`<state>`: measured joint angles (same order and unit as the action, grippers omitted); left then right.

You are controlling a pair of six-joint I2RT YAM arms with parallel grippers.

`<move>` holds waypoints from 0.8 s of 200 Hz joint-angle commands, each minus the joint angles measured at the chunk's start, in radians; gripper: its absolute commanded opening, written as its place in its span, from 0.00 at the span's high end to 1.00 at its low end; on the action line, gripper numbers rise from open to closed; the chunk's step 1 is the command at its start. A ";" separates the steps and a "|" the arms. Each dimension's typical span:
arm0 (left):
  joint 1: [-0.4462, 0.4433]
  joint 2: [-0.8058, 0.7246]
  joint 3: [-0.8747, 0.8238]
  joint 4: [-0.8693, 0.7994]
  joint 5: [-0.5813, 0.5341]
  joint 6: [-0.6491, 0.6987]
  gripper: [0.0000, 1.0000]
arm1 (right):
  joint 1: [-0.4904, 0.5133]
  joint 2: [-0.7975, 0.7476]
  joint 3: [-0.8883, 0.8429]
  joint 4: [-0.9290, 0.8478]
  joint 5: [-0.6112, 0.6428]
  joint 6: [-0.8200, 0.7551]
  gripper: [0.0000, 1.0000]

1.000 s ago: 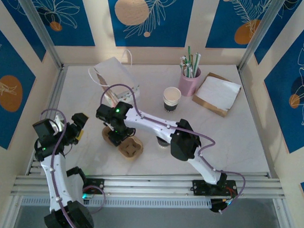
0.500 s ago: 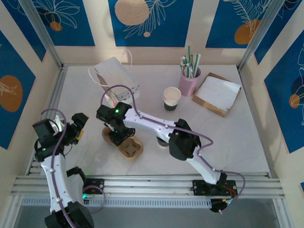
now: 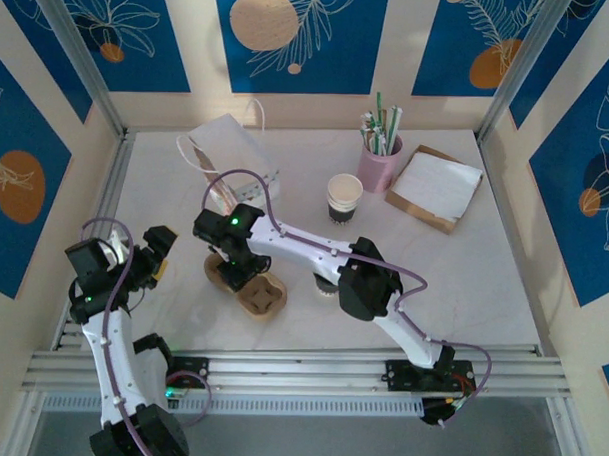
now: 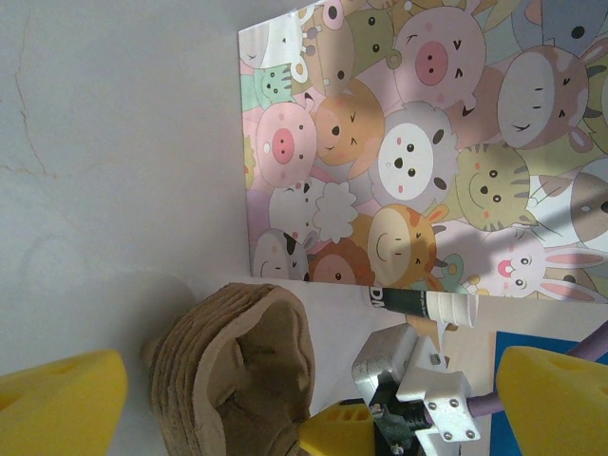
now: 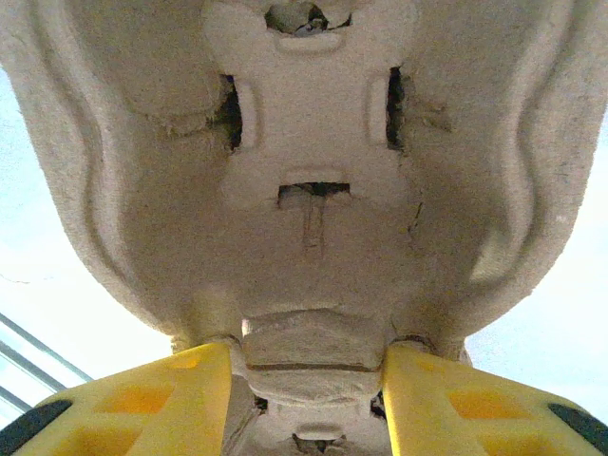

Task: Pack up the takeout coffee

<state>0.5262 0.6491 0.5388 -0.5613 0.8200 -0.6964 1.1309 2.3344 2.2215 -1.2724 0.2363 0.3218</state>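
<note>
A stack of brown pulp cup carriers [image 3: 262,296] lies at the table's front left. My right gripper [image 3: 239,270] is down on it. In the right wrist view its yellow fingers [image 5: 161,404] press both sides of the raised middle tab of the top carrier [image 5: 313,142]. The takeout coffee [image 3: 325,287] is mostly hidden under the right forearm; just a bit of the cup shows. My left gripper [image 3: 148,255] hovers left of the carriers, wide open and holding nothing. The left wrist view looks past it at the carrier stack [image 4: 233,380].
A white paper bag [image 3: 230,153] with a cartoon-animal side [image 4: 427,142] lies behind the carriers. A stack of lidless cups [image 3: 344,197], a pink cup of straws [image 3: 379,167] and a tray of napkins [image 3: 435,188] stand at the back right.
The right gripper's fingers have drawn in onto the carrier's middle tab; the arm has barely shifted. The left arm has not moved.
</note>
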 commanded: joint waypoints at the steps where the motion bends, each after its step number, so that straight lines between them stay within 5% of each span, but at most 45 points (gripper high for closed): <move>1: 0.011 -0.009 0.007 -0.002 0.025 0.030 0.00 | -0.002 -0.005 0.033 -0.021 -0.008 -0.001 0.54; 91: 0.012 -0.006 0.006 -0.001 0.023 0.031 0.00 | 0.001 -0.028 0.038 -0.024 -0.009 -0.003 0.56; 129: 0.011 -0.008 0.007 -0.001 0.027 0.030 0.00 | -0.004 -0.015 0.028 -0.016 -0.015 -0.003 0.45; 160: 0.011 -0.008 0.007 0.000 0.027 0.031 0.00 | -0.006 -0.006 0.016 -0.009 -0.020 -0.001 0.47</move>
<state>0.5262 0.6491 0.5392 -0.5613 0.8196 -0.6960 1.1305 2.3344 2.2272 -1.2724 0.2356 0.3214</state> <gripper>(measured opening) 0.999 0.548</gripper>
